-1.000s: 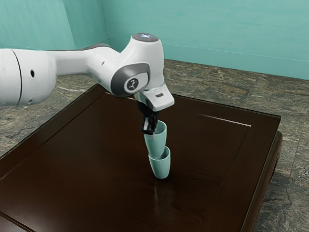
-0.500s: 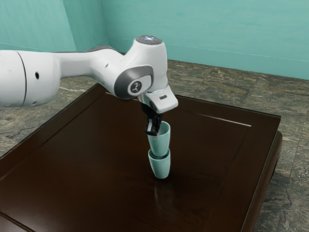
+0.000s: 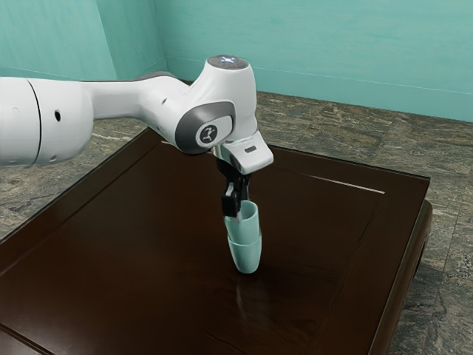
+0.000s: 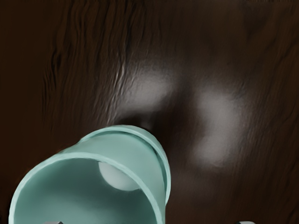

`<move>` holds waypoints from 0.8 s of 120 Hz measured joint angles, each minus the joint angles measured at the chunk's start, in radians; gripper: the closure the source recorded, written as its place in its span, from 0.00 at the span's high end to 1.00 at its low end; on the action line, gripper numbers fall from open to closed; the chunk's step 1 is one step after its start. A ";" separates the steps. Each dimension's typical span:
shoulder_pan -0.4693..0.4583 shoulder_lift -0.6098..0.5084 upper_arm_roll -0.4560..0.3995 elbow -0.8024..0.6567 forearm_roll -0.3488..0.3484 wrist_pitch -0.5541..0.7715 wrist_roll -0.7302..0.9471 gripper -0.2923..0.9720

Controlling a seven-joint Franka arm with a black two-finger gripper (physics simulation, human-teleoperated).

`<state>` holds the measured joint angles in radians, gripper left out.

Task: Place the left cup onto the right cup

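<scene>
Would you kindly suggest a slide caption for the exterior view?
Franka gripper at the rim of the upper cup, nested in the lower cup on the dark table.

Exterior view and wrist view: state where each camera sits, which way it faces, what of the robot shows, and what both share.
Exterior view: beside the table, looking across it; the arm enters from this view's left, with the gripper at the top cup, which is nested in the bottom cup.
Wrist view: on the arm's hand, looking down into the top cup, with dark tabletop beyond.
Shared: the top cup and the table.
</scene>
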<state>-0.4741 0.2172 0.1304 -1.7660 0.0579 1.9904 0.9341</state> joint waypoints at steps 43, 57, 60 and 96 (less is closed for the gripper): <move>0.005 -0.010 0.000 0.001 0.001 -0.006 0.000 0.74; 0.012 -0.024 0.000 0.003 0.002 -0.015 0.000 0.75; 0.013 -0.028 0.000 0.003 0.002 -0.018 0.000 0.76; 0.036 -0.087 0.005 0.066 0.008 -0.098 0.000 0.77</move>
<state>-0.4384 0.1299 0.1350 -1.6996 0.0658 1.8928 0.9345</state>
